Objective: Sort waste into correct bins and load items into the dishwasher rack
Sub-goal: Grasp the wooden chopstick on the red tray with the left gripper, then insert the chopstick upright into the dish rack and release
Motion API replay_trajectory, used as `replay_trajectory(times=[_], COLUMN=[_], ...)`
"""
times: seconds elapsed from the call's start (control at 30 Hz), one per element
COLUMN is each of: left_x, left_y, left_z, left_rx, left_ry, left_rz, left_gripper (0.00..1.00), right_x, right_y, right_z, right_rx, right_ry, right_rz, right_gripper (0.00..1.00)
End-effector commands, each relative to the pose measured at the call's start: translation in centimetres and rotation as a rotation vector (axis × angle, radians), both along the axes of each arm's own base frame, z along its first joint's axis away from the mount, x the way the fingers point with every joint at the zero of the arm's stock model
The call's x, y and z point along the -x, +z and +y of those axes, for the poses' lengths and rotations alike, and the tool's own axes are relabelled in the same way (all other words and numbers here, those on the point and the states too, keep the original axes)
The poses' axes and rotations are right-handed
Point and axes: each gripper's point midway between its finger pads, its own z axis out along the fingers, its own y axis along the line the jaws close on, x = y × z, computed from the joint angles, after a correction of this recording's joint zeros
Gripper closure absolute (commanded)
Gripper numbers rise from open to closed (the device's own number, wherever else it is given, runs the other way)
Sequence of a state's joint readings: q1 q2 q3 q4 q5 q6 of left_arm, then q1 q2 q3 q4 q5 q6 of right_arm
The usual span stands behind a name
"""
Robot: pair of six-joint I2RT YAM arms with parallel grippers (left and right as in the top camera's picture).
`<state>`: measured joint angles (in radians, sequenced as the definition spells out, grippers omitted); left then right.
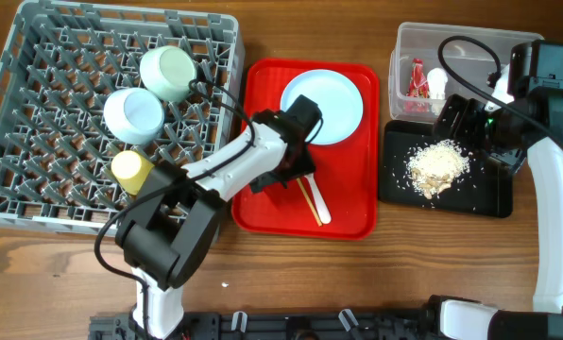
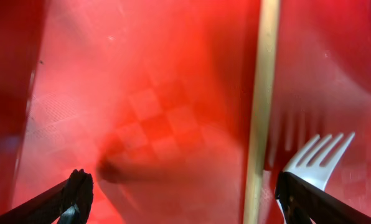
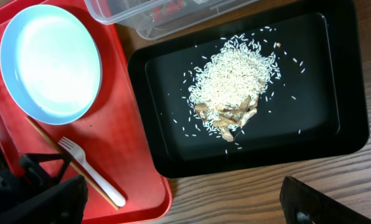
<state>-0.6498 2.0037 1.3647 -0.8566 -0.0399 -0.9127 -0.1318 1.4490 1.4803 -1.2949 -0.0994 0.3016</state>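
Observation:
My left gripper is open, low over the red tray. The wooden chopstick lies between its fingers, close to the right one, and the white plastic fork lies just beyond. Chopstick and fork lie below the round plate. Two mint bowls and the yellow cup sit in the grey rack. My right gripper is open and empty above the black tray, which holds the crumbs.
The clear tub at the back right holds the red wrapper and the white scrap. The right wrist view shows the plate, fork and bare wooden table.

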Motion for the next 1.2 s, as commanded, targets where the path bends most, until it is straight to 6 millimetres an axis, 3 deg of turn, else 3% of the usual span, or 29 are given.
replay_trajectory(times=[0.0, 0.1, 0.13, 0.27, 0.33, 0.43, 0.57, 0.67, 0.77, 0.83, 0.9, 1.0, 1.07, 1.17], left_x=[0.6, 1.3, 1.3, 1.5, 1.4, 1.2, 1.2, -0.6, -3.9, -5.8, -6.6, -7.3, -8.1, -8.9], left_y=[-1.0, -2.0, -2.1, -2.1, -2.1, -2.1, -2.1, -0.8, 3.7, 7.7, 11.5, 14.7, 16.2, 16.3], left_z=[-0.2, -0.4, -0.4, -0.3, -0.3, -0.5, -0.4, 0.0, 0.8, 1.4, 3.0, 6.7, 9.2, 11.9], left_rx=[-0.043, -0.041, -0.042, -0.049, -0.047, -0.041, -0.041, -0.029, 0.005, 0.021, 0.005, -0.048, -0.074, -0.130], left_ry=[-0.010, -0.018, -0.018, -0.018, -0.018, -0.018, -0.016, 0.006, -0.033, -0.191, -0.342, -0.460, -0.468, -0.547], left_rz=[0.000, 0.037, 0.039, 0.047, 0.045, 0.037, 0.036, -0.006, -0.127, -0.223, -0.308, -0.368, -0.407, -0.405], left_gripper=[0.05, 0.07, 0.13, 0.54, 0.80, 0.93, 0.96, 0.96, 0.96, 0.96, 0.96, 0.96, 0.96, 0.96], right_x=[0.1, 0.1, 0.1, 0.1, 0.1, 0.1, 0.2, 0.3, 0.3, 0.3, 0.3, 0.3, 0.3, 0.3], right_y=[-0.1, -0.1, -0.1, -0.1, -0.1, -0.1, -0.2, -0.2, -0.2, -0.2, -0.2, -0.2, -0.2, -0.2], right_z=[-0.3, -0.3, -0.3, -0.3, -0.3, -0.3, -0.3, -0.3, -0.3, -0.3, -0.3, -0.3, -0.3, -0.3], right_rx=[0.021, 0.021, 0.021, 0.021, 0.020, 0.020, 0.020, 0.019, 0.019, 0.019, 0.019, 0.019, 0.019, 0.019], right_ry=[0.006, 0.007, 0.006, 0.006, 0.006, 0.006, 0.006, 0.006, 0.006, 0.006, 0.006, 0.006, 0.006, 0.006], right_rz=[0.006, 0.006, 0.006, 0.006, 0.006, 0.006, 0.009, 0.012, 0.014, 0.014, 0.014, 0.014, 0.013, 0.013], right_gripper=[0.00, 0.00, 0.00, 0.00, 0.00, 0.00, 0.00, 0.00, 0.00, 0.00, 0.00, 0.00, 0.00, 0.00])
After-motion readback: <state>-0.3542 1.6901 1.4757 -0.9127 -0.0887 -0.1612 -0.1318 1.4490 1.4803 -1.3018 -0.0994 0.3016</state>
